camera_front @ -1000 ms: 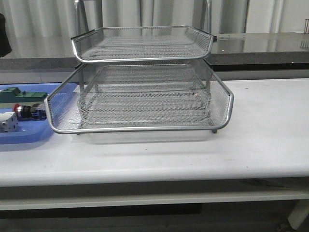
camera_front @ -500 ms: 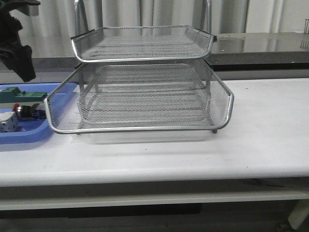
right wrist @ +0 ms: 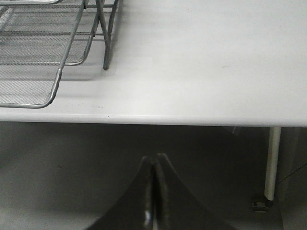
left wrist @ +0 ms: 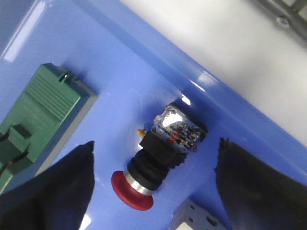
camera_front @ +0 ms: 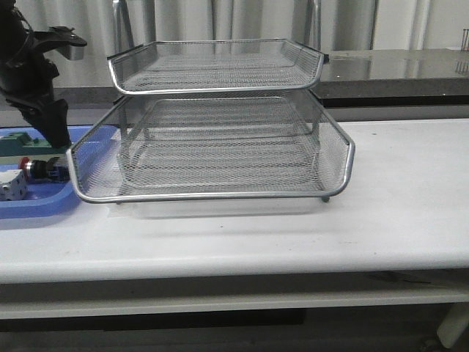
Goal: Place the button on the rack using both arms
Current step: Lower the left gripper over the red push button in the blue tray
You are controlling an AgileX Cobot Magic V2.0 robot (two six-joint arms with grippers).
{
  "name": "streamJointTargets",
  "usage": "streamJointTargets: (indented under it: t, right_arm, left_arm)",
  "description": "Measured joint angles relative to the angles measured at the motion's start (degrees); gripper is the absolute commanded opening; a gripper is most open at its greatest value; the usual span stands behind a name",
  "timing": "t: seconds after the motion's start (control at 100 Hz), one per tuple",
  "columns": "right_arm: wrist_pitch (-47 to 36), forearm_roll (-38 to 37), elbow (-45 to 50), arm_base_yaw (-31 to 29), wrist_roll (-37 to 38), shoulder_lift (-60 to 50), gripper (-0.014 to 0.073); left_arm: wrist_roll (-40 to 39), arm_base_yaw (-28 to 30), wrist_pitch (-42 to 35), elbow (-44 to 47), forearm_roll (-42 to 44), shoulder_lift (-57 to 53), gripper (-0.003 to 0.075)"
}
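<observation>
1. The button [left wrist: 158,158] lies on its side in the blue tray [camera_front: 44,207] at the left end of the table [camera_front: 396,191], just beside the rack [camera_front: 220,139]. Its red cap points toward the left gripper [left wrist: 153,191], and its clear rear block, where small parts show inside, points away.

2. The left gripper hangs over the tray with its jaws wide apart – one finger on each side of the button, not touching it.

3. The right gripper [right wrist: 154,191] is out past the table's front edge and above its height, away from the work. Its fingers are pressed together and hold nothing.

4. The button looks light and stiff, a hard plastic body with a metal ring. I judge that it will not bend or crush, but its round, smooth cap can roll or slip between flat pads.

5. The best place to take hold seems the black collar in the middle – it is wider, has flat sides, and lies near the centre of weight.

6. A green block [left wrist: 43,115] and a white block [left wrist: 199,218] lie close by in the same tray, so the fingers have little room.
</observation>
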Motion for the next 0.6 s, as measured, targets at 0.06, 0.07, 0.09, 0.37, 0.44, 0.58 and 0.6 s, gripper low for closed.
streamJointTargets:
  t: [0.06,0.07,0.09,0.37,0.44,0.58,0.6]
  right_arm:
    - [0.0,0.0,0.0,0.0,0.0,0.0,-0.0069]
    - [0.0,0.0,0.0,0.0,0.0,0.0,-0.0069]
    - [0.0,0.0,0.0,0.0,0.0,0.0,-0.0069]
    - [0.0,0.0,0.0,0.0,0.0,0.0,-0.0069]
    - [0.0,0.0,0.0,0.0,0.0,0.0,-0.0069]
    - [0.0,0.0,0.0,0.0,0.0,0.0,-0.0069]
    - [0.0,0.0,0.0,0.0,0.0,0.0,-0.0069]
  left_arm:
    - [0.4,0.0,0.0,-0.2,0.1,0.7,0.0514]
    - [0.6,0.0,0.0,-0.2,0.2,0.8,0.0514]
    - [0.7,0.0,0.0,-0.2,0.2,1.0,0.0514]
    - [1.4,0.0,-0.3,-0.9,0.9,4.1,0.0514]
    - [1.4,0.0,-0.6,-1.4,0.9,4.5,0.0514]
    - [1.5,0.0,-0.7,-2.5,0.9,5.6,0.0514]
    - [1.5,0.0,-0.7,-2.5,0.9,5.8,0.0514]
